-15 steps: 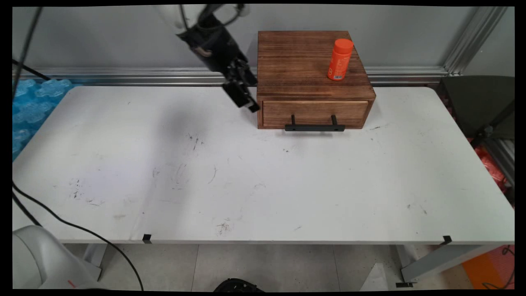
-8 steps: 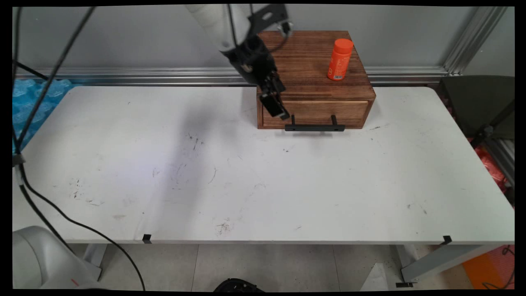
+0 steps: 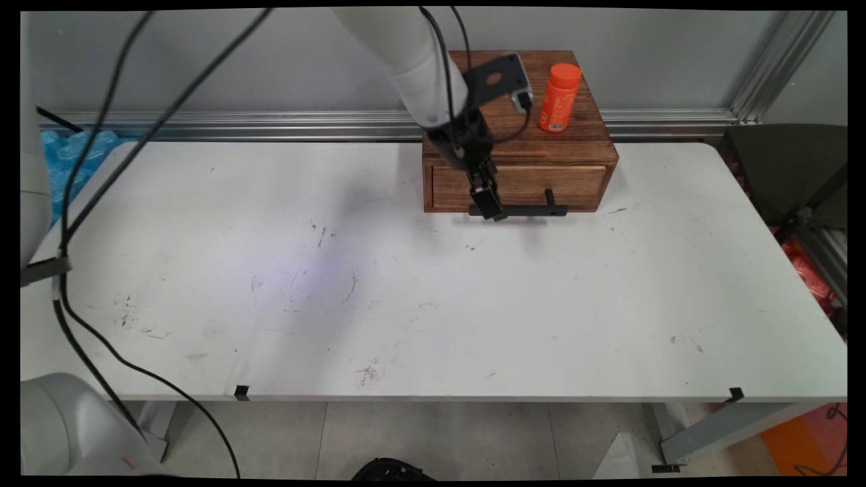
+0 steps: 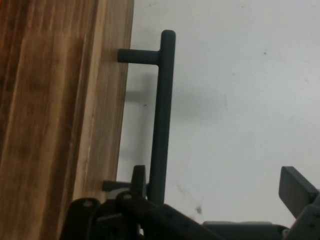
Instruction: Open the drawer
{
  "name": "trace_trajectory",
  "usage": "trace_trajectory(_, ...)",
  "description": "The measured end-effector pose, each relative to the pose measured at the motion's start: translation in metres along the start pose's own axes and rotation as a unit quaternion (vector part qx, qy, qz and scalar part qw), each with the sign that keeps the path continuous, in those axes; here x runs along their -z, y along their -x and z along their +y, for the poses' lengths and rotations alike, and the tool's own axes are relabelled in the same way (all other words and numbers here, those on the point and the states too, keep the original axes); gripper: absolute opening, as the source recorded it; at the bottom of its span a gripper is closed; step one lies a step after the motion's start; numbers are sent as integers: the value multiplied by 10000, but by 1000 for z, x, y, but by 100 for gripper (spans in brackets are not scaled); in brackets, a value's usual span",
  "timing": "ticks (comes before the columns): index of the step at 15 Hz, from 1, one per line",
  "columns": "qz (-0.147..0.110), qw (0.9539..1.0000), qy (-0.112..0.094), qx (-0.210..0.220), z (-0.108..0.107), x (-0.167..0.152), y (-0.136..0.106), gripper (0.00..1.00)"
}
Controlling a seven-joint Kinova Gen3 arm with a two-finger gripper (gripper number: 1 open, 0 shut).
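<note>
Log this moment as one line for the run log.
gripper: open, at left end of drawer handle | drawer: shut | orange bottle: upright on wooden box | table: white

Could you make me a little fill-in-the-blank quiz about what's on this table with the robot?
1. The bottle standing on the wooden box is ____ in colour.
2. The gripper is right at the drawer's black ____.
3. The drawer is ____.
4. The box sits on a ____ table.

Missing words: orange; handle; closed; white
</note>
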Motion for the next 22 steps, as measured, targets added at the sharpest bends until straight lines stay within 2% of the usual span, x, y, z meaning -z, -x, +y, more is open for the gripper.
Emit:
trace_trajectory(5, -159, 9998, -97, 58, 5, -44, -13, 100)
trace_trajectory(11, -323, 9994, -118, 90, 9, -87, -21, 100)
trace_trajectory(17, -455, 9988, -120, 125, 12, -115, -22, 100)
trace_trajectory(22, -503, 9986, -78, 117, 18, -125, -22, 100)
